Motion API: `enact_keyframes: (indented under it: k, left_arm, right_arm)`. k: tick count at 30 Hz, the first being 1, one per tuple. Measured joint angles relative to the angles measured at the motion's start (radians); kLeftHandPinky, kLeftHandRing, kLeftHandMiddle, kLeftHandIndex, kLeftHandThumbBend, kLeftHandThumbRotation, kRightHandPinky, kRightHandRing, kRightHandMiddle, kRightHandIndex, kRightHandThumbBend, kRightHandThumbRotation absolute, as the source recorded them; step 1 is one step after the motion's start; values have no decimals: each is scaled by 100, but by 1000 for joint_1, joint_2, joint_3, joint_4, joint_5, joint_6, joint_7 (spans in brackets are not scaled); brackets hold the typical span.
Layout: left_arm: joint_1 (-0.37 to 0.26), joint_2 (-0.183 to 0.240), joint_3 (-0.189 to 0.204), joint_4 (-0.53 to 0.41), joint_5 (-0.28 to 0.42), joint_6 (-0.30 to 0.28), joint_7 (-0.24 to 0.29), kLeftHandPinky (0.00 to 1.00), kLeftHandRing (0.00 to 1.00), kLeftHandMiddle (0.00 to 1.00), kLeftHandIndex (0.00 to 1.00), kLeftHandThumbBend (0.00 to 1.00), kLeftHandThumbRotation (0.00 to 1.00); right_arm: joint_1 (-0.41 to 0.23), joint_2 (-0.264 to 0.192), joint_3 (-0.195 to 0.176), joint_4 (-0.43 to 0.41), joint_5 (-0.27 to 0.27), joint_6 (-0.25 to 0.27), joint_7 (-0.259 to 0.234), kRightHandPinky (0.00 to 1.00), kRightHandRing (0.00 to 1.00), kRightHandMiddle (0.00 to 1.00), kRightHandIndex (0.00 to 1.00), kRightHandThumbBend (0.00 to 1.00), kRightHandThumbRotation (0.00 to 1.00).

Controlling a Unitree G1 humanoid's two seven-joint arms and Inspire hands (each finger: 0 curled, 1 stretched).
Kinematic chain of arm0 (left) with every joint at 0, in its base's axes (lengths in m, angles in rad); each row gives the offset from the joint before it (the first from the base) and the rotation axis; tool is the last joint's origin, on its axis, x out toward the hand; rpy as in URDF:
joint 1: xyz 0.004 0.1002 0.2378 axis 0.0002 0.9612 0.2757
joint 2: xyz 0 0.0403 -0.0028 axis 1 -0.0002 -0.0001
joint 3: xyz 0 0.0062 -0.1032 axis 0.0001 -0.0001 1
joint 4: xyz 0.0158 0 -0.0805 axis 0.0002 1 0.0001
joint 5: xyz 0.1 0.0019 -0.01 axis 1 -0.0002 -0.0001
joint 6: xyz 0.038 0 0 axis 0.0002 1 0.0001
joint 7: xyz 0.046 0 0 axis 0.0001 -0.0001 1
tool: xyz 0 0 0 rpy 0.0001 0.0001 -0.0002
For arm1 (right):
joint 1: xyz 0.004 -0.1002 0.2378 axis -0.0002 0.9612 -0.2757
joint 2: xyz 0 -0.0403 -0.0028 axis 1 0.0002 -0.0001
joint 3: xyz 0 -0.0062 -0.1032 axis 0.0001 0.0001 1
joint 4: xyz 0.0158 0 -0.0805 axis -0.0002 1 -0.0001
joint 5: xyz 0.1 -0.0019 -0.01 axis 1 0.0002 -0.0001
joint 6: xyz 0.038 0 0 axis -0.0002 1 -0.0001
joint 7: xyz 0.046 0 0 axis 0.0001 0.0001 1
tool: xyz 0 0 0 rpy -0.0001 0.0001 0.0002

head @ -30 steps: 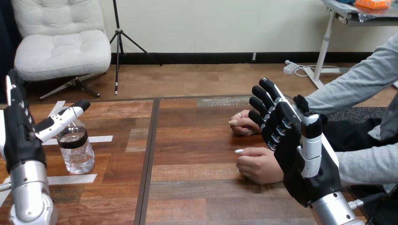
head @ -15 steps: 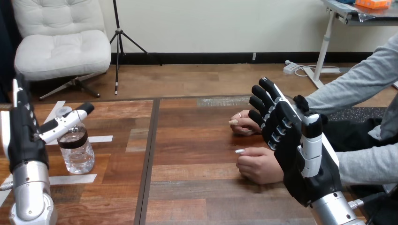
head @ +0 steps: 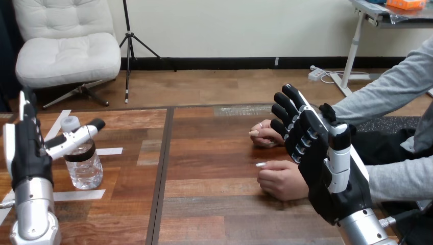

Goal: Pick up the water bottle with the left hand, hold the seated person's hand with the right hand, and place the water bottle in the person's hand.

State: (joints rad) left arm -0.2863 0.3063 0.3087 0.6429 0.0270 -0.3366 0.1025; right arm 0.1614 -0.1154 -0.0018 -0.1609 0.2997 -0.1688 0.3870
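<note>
Water bottle (head: 84,166) upright on table (head: 214,204), long axis vertical, just right of left hand (head: 24,153). Thumb stretched across bottle's neck, fingers straight, nothing gripped yet; contact perhaps, hard to tell. Right hand (head: 319,153) spread wide beside person's nearer hand (head: 280,179), clasping nothing.
</note>
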Motion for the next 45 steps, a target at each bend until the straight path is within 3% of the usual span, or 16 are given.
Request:
enact_keyframes:
  k: [8,21,45]
  left_arm:
    - [-2,9,-33,28,64,44,38,88,95,100,100,100,20]
    - [-21,5,-68,144,84,56,69,83,92,97,100,100,22]
    - [-105,5,-95,361,83,53,101,95,100,100,100,98,21]
  right_arm:
    - [0,0,0,-5,0,0,0,100,100,99,99,100,100]
    - [0,0,0,-7,2,0,0,100,100,99,99,100,100]
    - [0,0,0,-8,2,0,0,100,100,99,98,100,100]
